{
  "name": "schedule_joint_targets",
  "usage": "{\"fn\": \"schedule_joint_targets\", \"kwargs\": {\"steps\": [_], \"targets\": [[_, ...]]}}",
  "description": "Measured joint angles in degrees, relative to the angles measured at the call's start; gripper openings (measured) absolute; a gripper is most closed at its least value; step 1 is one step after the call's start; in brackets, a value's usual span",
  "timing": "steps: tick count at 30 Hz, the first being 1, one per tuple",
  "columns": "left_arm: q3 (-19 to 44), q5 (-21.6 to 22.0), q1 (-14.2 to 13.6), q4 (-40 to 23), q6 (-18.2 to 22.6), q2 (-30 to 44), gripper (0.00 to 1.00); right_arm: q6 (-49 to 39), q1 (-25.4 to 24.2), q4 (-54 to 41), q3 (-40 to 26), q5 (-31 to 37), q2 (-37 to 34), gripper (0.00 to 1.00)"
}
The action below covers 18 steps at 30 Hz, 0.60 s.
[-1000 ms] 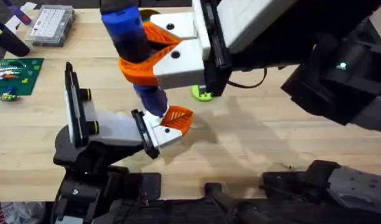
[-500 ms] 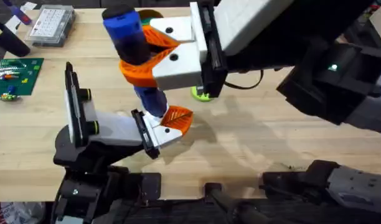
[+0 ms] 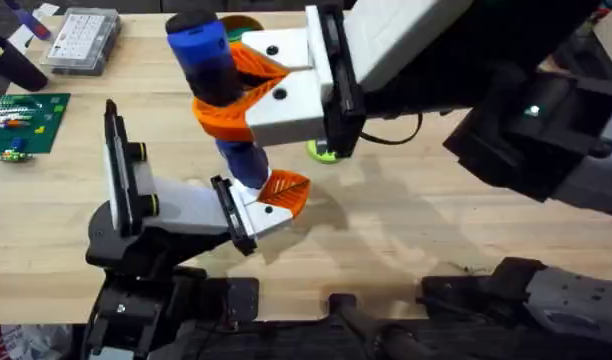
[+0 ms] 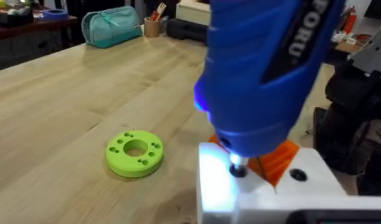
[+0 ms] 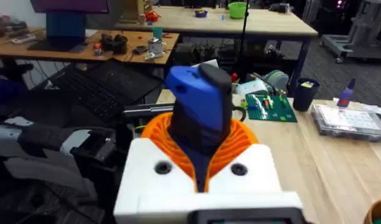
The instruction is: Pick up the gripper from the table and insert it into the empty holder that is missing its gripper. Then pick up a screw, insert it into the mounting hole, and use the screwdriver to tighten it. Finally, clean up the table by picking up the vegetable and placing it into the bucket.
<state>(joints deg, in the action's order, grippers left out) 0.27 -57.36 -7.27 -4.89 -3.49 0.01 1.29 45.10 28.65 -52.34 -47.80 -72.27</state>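
My right gripper (image 3: 229, 88) reaches in from the right, shut on the blue screwdriver (image 3: 208, 55), which stands nearly upright. Its orange pads (image 5: 237, 146) wrap the screwdriver (image 5: 200, 102). The bit rests on the small gripper (image 3: 276, 195), a white-and-orange piece seated in the black bracket of the holder (image 3: 186, 205). In the left wrist view the screwdriver (image 4: 265, 81) presses its bit onto the small gripper's white face (image 4: 265, 196). The screw and the vegetable are hidden. An edge of the orange-brown bucket (image 5: 380, 213) shows. My left arm's base (image 3: 136, 300) sits below the holder.
A lime-green disc with holes (image 3: 324, 152) (image 4: 135, 153) lies just beyond the holder's tip. A green circuit board (image 3: 26, 120) and a clear parts box (image 3: 81, 40) sit at the far left. Bare wood lies to the right of the holder.
The right gripper and the screwdriver shifted very slightly a second ago and have since held still over the small gripper.
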Motion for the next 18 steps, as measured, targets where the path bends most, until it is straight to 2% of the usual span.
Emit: {"fn": "schedule_joint_targets", "kwargs": {"steps": [8,18], "targets": [[0.00,0.01,0.00,0.02,0.00,0.00,0.016,1.53,0.11,0.78,-0.60,0.26,-0.02,0.034],[0.00,0.00,0.00,0.02,0.00,0.00,0.016,1.35,-0.19,-6.79,-11.27,0.40,-0.13,0.036]]}}
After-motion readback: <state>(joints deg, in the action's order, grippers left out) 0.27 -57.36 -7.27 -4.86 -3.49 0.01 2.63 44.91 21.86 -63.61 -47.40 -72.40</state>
